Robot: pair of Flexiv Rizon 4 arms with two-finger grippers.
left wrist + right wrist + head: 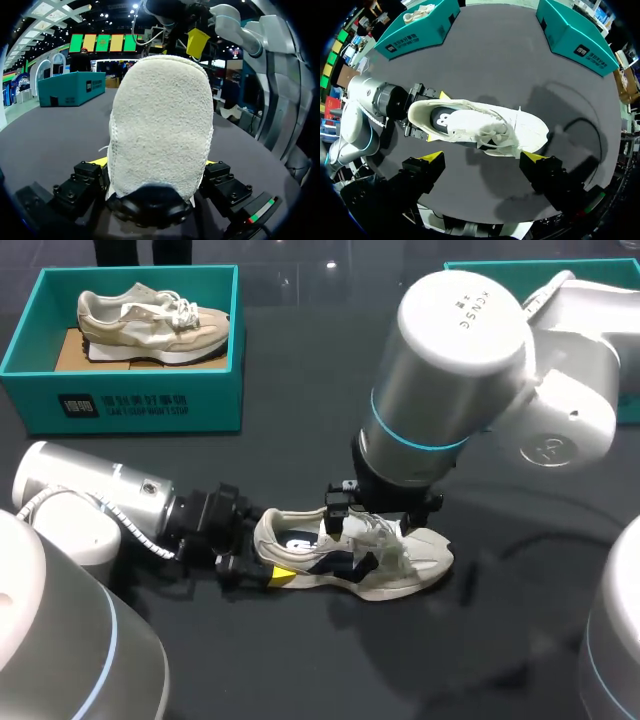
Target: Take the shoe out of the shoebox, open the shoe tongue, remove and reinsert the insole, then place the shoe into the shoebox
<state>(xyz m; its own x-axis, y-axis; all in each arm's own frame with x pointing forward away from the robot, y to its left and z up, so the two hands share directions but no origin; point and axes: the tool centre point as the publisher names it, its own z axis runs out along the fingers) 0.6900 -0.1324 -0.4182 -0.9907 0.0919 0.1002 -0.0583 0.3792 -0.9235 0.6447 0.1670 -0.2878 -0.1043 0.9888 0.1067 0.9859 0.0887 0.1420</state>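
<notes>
Cream mesh-and-suede shoe (350,560) at 6 o'clock of table (300,390), heel (160,125) pinched by left gripper (431,117), right gripper (482,157) spread wide, empty, above laces (492,132); judged light, soft-uppered, best gripped at stiffer heel.

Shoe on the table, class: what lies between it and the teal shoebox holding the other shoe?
Only bare dark table, as the head view shows; the right wrist view agrees.
</notes>
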